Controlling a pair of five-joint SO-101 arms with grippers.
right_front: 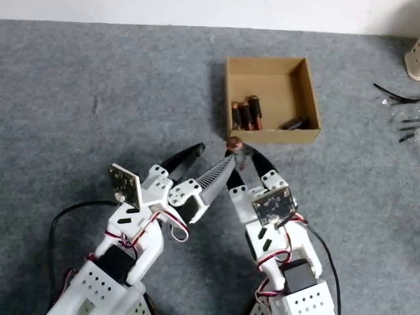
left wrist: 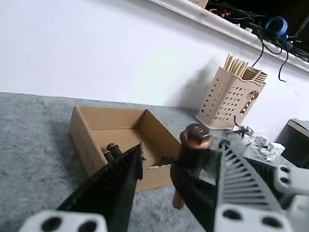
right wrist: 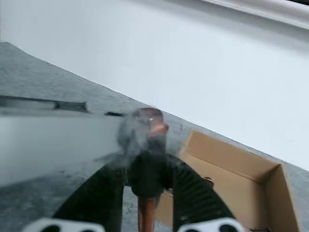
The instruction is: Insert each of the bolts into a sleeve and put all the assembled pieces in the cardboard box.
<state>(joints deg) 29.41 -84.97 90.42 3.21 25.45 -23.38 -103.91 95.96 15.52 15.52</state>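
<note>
My right gripper (right_front: 237,156) is shut on an upright assembled piece (right_front: 235,144), a copper bolt in a black sleeve, just in front of the cardboard box (right_front: 272,134). In the right wrist view the piece (right wrist: 149,126) stands between the black fingers (right wrist: 104,191), with its copper shaft showing below. My left gripper (right_front: 215,155) is open right beside it, its striped finger (right_front: 216,174) close against the right gripper. Through the left wrist view the piece (left wrist: 194,141) appears between the left gripper's spread fingers (left wrist: 116,181). Several assembled pieces (right_front: 246,115) lie inside the box (left wrist: 87,140).
A beige perforated holder (left wrist: 231,96) with sticks stands at the far right by the wall (right_front: 413,59). Black cables and small parts (right_front: 400,98) lie right of the box. Grey carpet stretches open to the left (right_front: 98,85).
</note>
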